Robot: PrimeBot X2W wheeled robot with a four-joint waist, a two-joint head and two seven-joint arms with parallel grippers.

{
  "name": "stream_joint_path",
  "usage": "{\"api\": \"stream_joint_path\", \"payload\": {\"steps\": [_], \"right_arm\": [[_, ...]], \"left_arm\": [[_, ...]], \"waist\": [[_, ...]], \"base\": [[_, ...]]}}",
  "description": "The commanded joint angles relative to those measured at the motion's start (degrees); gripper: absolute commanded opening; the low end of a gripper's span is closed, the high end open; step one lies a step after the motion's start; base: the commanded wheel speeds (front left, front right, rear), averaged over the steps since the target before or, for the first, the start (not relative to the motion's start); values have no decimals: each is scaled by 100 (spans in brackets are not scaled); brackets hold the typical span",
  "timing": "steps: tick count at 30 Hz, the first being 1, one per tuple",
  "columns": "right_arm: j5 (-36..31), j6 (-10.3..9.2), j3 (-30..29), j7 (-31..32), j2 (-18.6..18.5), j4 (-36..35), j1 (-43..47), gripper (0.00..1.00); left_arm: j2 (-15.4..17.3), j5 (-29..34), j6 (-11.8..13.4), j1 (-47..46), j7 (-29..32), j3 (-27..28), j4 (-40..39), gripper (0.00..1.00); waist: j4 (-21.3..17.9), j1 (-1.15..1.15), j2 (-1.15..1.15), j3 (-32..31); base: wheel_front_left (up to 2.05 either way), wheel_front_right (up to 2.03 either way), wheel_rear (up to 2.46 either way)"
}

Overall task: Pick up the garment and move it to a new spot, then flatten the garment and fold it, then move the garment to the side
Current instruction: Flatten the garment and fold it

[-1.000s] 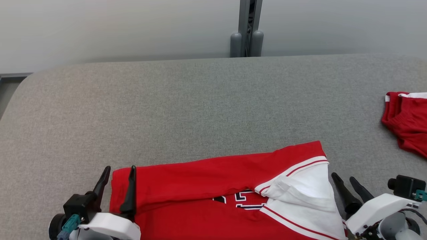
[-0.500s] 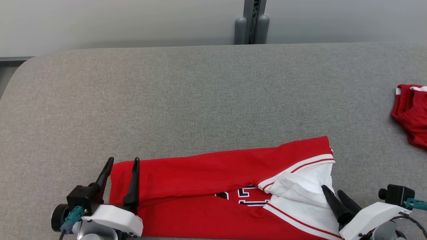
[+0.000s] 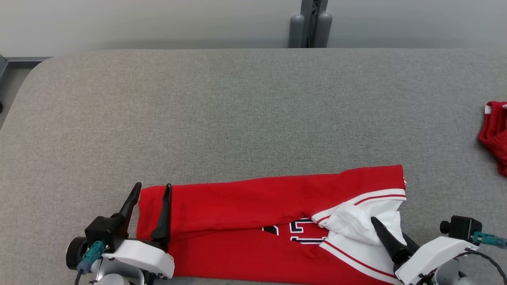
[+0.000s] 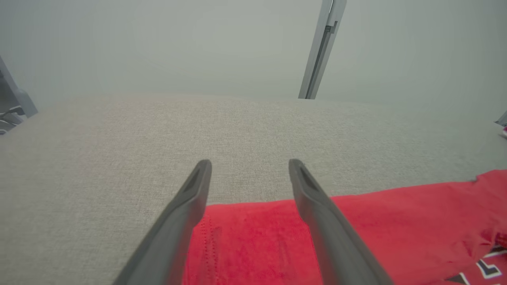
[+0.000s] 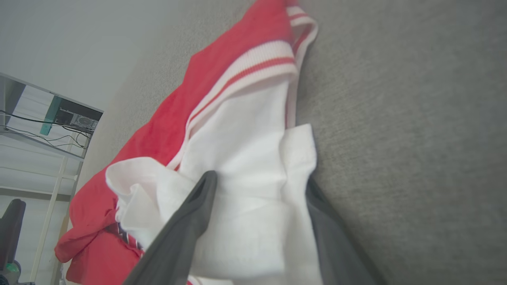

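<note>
Half-folded garment at 6 o'clock on the table, a spread gripper at each end.
Table: grey woven cloth top, rounded corners, flat; pale plain wall behind, grey post at 12 o'clock. Garment: red knit, long band shape, white panel with red-striped trim at its 3 o'clock end, dark-edged lettering part hidden under the fold. Red heap at 3 o'clock, well apart. Left gripper at 7 o'clock, jaws spread, straddling the garment's left corner, pinching nothing. Right gripper at 5 o'clock, jaws spread, one finger over the white flap, one under it, not clamped. Versus a second ago: right gripper was beside the garment, now in on the white panel; left gripper stays; camera shifted, garment lies the same.
</note>
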Motion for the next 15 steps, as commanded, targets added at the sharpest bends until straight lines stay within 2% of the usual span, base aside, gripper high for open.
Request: {"api": "stream_joint_path", "payload": {"steps": [1, 15], "right_arm": [[102, -2, 217, 45, 90, 123, 35, 100], [549, -2, 971, -138, 152, 295, -370, 100]], "left_arm": [[20, -21, -10, -86, -20, 18, -29, 100], [20, -56, -10, -187, -20, -49, -40, 100]], "waist": [[34, 0, 0, 31], [196, 0, 0, 150]], "base": [[0, 0, 0], [0, 0, 0]]}}
